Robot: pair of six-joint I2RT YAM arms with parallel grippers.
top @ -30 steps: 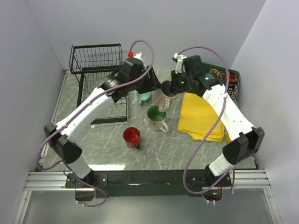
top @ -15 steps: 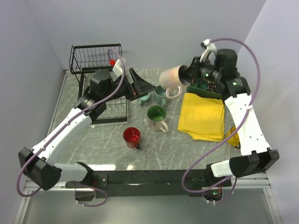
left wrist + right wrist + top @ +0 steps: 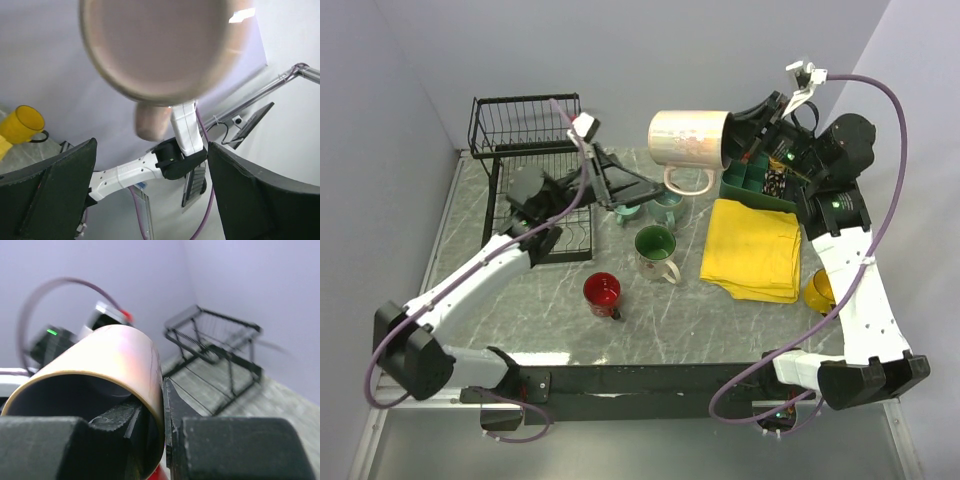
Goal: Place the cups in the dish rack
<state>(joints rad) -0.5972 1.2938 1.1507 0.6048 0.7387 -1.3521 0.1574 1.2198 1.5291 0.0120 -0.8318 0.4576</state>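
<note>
My right gripper (image 3: 738,135) is shut on the rim of the beige mug (image 3: 688,139), held on its side high above the table. In the right wrist view one finger is inside the mug (image 3: 100,365) and one outside. My left gripper (image 3: 625,185) is open and empty, tilted up toward the mug, whose base (image 3: 165,45) fills the top of the left wrist view. Two teal mugs (image 3: 628,208) (image 3: 667,207), the cream mug with green inside (image 3: 655,250) and the red mug (image 3: 602,293) stand mid-table. The yellow mug (image 3: 818,290) stands at the right. The black dish rack (image 3: 525,165) is at the back left.
A green compartment tray (image 3: 760,187) sits at the back right under the right wrist. A folded yellow cloth (image 3: 752,250) lies in front of it. Walls close in the table on the left, back and right. The rack also shows in the right wrist view (image 3: 220,345).
My right arm has lifted the beige mug off the table, up and to the right, turning it on its side. My left arm has drawn back and tilted its open gripper upward.
</note>
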